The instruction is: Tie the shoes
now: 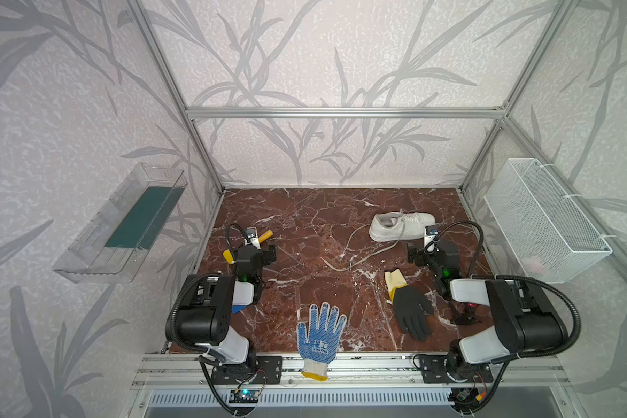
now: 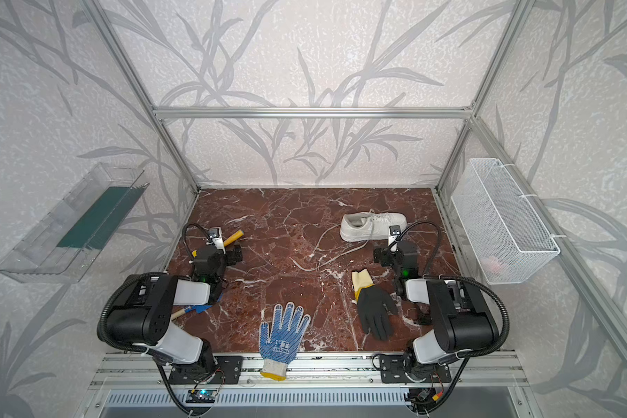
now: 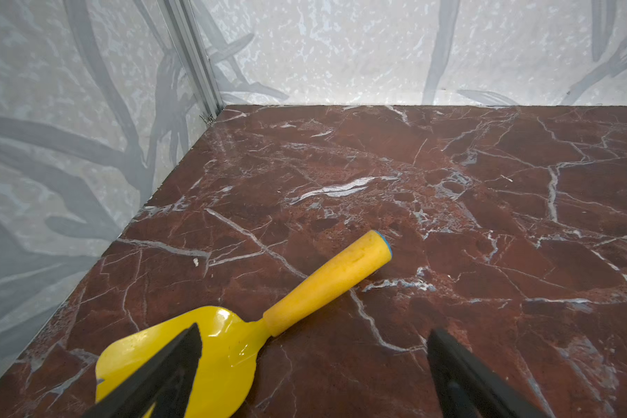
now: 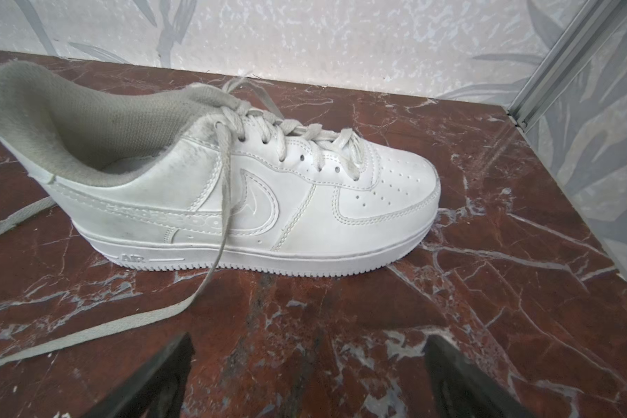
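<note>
so, nothing tied: white sneaker (image 4: 254,202) ahead of the wide, empty jaws of our right gripper (image 4: 310,338); left gripper (image 3: 315,328) wide too; next, we pinch a lace (image 4: 216,260).

Blue-dotted glove (image 1: 321,333) front; black glove (image 1: 409,311) right; yellow trowel (image 3: 304,296) left.

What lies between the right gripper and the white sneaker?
Between right gripper and sneaker: only bare marble tabletop, in the right wrist view; a loose lace trails beside.
</note>
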`<state>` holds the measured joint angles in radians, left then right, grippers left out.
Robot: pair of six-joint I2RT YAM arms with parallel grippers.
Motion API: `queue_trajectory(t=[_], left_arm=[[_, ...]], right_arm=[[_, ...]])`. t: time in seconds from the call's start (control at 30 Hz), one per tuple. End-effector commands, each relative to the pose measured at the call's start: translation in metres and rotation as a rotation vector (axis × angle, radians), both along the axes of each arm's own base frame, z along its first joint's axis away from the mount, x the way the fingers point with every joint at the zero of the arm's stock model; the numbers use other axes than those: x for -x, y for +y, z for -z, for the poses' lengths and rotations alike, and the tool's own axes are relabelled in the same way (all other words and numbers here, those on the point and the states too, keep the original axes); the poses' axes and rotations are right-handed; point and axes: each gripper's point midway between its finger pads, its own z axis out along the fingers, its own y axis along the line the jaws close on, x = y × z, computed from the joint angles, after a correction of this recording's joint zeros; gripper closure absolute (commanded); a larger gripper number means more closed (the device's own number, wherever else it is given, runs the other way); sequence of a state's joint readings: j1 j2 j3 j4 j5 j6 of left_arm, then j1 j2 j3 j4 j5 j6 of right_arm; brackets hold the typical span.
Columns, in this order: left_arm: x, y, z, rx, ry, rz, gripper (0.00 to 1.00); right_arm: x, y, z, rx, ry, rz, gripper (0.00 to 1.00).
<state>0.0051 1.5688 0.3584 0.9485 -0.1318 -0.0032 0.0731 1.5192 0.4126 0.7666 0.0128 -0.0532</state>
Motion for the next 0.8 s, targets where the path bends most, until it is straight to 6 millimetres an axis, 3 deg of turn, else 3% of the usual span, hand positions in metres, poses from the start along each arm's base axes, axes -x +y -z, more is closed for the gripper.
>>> queue_trajectory(t=[0.0,0.77], left_arm=[[-0.0041,0.002,-0.007,0.009,-0.026,-0.015,0.01],[-0.004,0.0042,-0.0069,0.01,-0.024,-0.03,0.01]], right_arm=[[-0.0053,0.0024,-0.0082,-0.001,-0.033,-0.01,0.01],[-0.0053,0.0026,-0.0082,-0.002,-0.033,-0.011,0.01]])
